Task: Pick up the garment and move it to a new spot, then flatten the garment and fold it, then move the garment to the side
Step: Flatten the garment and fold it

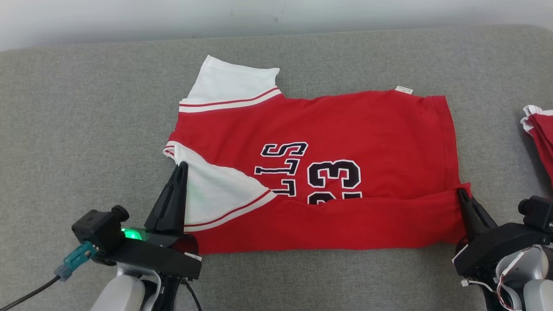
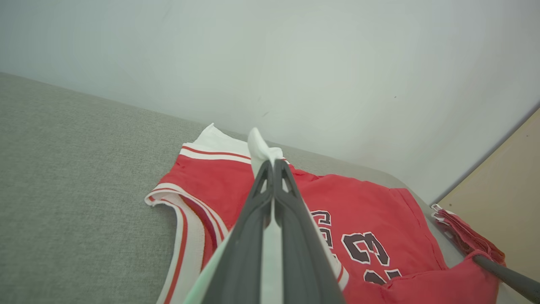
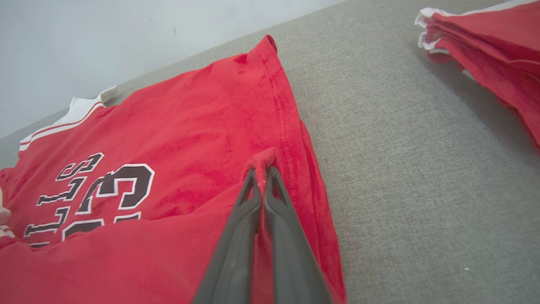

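- Garment [image 1: 328, 125]: red jersey with white sleeves trimmed in red stripes, black white-edged lettering and a "23"; I see it spread across the middle of the grey padded surface [image 1: 77, 112], sleeves toward my left, hem toward my right; its near long edge is turned up over the body and covers the lower part of the number.
- Left gripper [image 1: 183, 165]: fingers pressed together on the near white sleeve [image 1: 216, 190], at that sleeve's left edge close to the neckline trim; in the left wrist view a tuft of white cloth sticks out past the fingertips.
- Right gripper [image 1: 461, 192]: fingers clenched on the red corner of the turned-up edge at the hem end; my right wrist view shows a small pinch of red cloth raised between the tips.
- Far sleeve [image 1: 229, 82]: white, lying flat, pointing away from me; neither gripper touches it.
- Label [image 1: 404, 89]: small and white, at the far edge of the jersey near the hem end.
- Second red pile [image 1: 540, 129]: folded red cloth with white edging, at the right rim of the surface; apart from the jersey.
- Wall [image 1: 129, 17]: pale and plain, behind the surface.
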